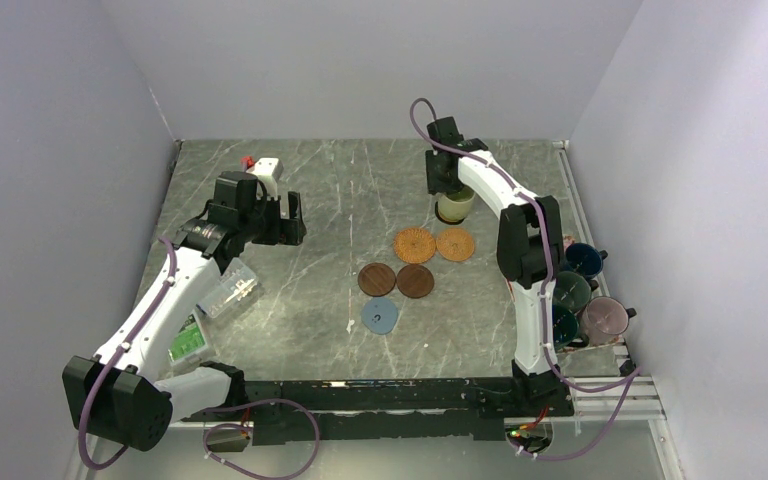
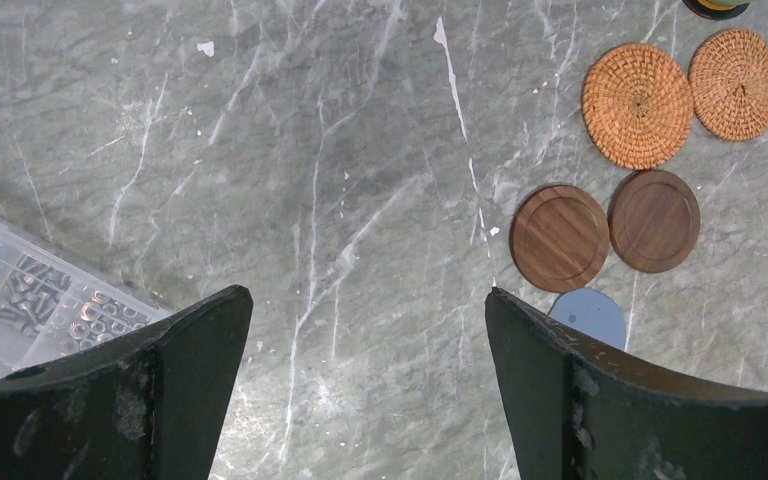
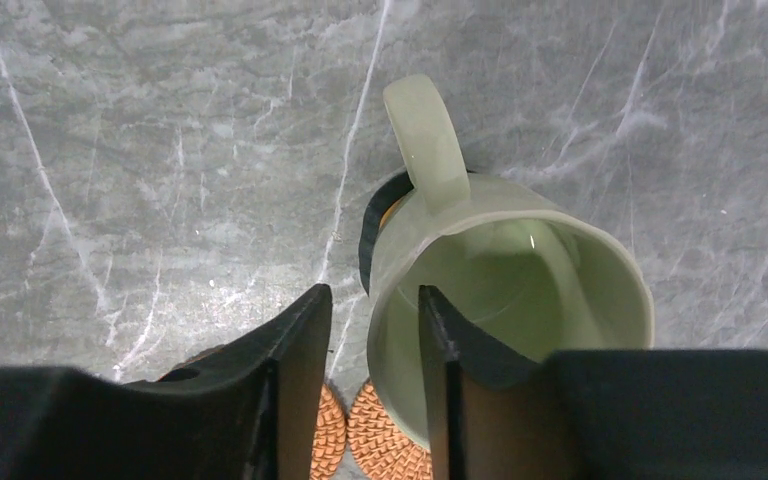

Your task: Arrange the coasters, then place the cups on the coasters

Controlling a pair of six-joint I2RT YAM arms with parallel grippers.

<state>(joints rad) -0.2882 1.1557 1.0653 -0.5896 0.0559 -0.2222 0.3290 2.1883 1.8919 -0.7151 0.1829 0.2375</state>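
Note:
A cream cup (image 1: 454, 206) (image 3: 520, 270) stands upright on the black coaster with an orange rim (image 3: 372, 235), at the back of the table. My right gripper (image 1: 450, 190) (image 3: 375, 300) is over it and open. One finger is inside the cup and the other outside, with a gap to the wall. Two tan woven coasters (image 1: 414, 244) (image 1: 455, 243), two dark brown ones (image 1: 377, 279) (image 1: 415, 281) and a blue-grey one (image 1: 380, 317) lie in front. My left gripper (image 1: 295, 218) (image 2: 368, 305) hangs wide open and empty over bare table.
A dark blue cup (image 1: 583, 260), two dark green cups (image 1: 571, 291) (image 1: 563, 323) and a mauve-grey cup (image 1: 603, 317) stand by the right edge, beside the right arm. A clear plastic box (image 1: 228, 290) lies under the left arm. A white and red object (image 1: 263, 167) sits back left.

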